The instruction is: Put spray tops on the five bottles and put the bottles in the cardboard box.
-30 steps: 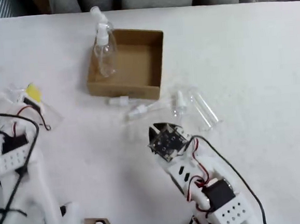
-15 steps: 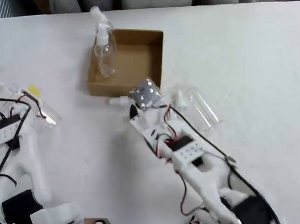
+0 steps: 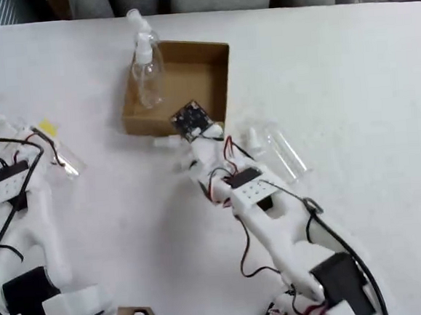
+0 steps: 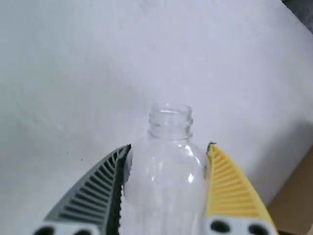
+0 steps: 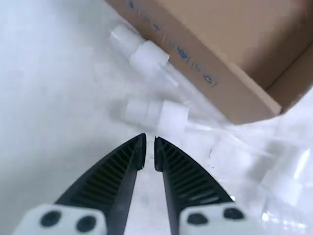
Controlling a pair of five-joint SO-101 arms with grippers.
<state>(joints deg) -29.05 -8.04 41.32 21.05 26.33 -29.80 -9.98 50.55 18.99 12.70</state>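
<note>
Swinging forward from the near table with its jaws almost together and nothing between them, the right gripper (image 5: 149, 147) is bringing its tips just short of a spray top (image 5: 156, 115) lying beside the cardboard box (image 5: 205, 78). Meanwhile the left gripper (image 4: 167, 147) is clamping an uncapped bottle (image 4: 168, 181), likely awaiting that top.

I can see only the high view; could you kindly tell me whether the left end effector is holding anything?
Observer: Yes, the left end effector is shut on a clear bottle, gripping its body from both sides.
Operator: Thank you. Is that bottle capped yet?
Observer: No, its threaded neck is open.
Operator: And what is in front of the right end effector, please?
Observer: A loose spray top lies on the table just ahead of it, not gripped.
</note>
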